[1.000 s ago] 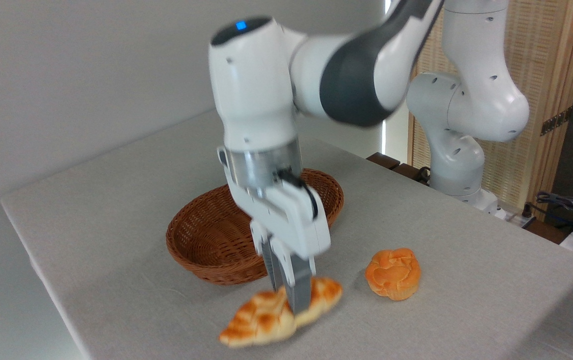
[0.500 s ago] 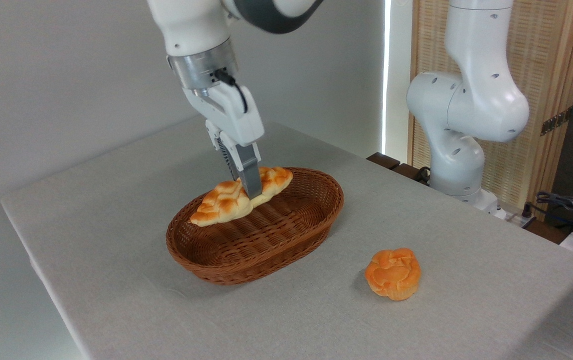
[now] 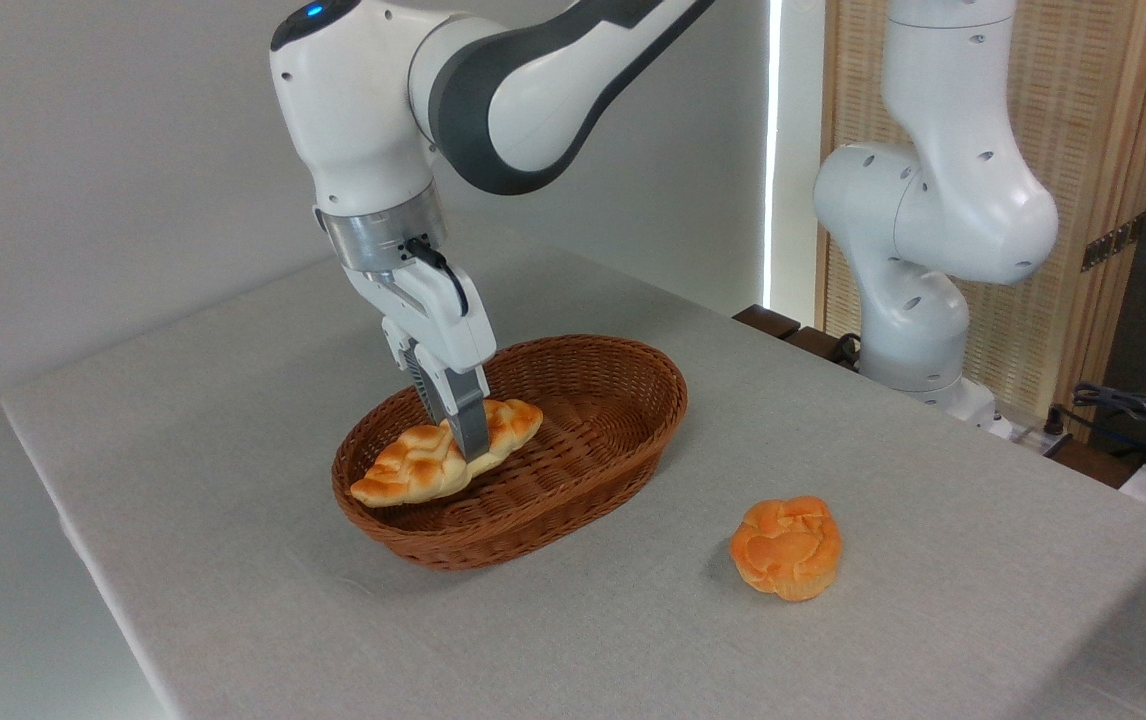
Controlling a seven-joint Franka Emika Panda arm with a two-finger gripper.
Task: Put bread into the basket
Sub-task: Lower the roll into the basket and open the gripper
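Note:
The bread [image 3: 413, 470], a long braided loaf with golden-orange bumps, sits low inside the brown wicker basket [image 3: 623, 440], toward its left end. My gripper [image 3: 463, 440] comes down from above and is shut on the bread at its middle. One grey finger crosses the front of the loaf. Whether the loaf rests on the basket floor I cannot tell.
A round orange bun [image 3: 786, 546] lies on the grey tablecloth to the right of the basket. The arm's white base [image 3: 918, 330] stands at the table's far right edge. A wooden screen and cables are behind it.
The gripper carried the bread from the table in front of the basket up over the basket, then lowered it leftward into the basket.

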